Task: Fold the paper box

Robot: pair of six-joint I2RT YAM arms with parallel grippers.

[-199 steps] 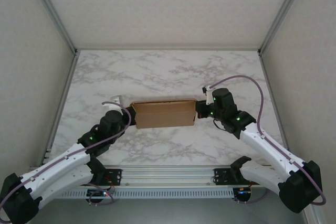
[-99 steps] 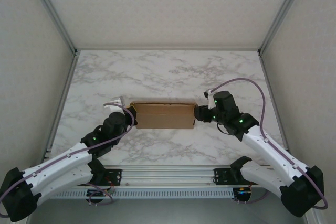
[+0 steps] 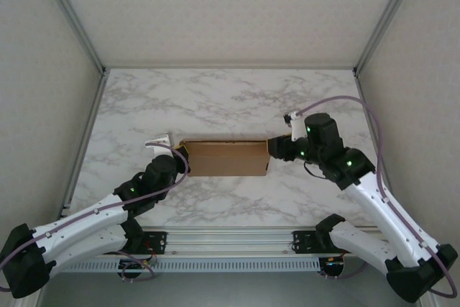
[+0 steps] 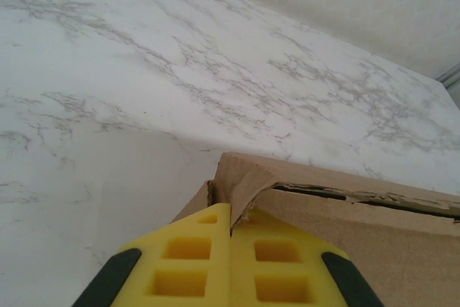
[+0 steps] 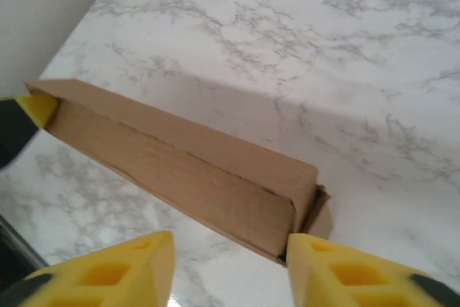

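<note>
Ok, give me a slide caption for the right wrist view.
Right gripper open at the near end of the cardboard box on the marble table.

1. No text, label, brand name, number or sign can be read in any view.
2. The paper box (image 3: 224,158) shows plain brown cardboard with no print on its visible faces.
3. The surface (image 3: 215,98) carries only grey marble veining.
</note>
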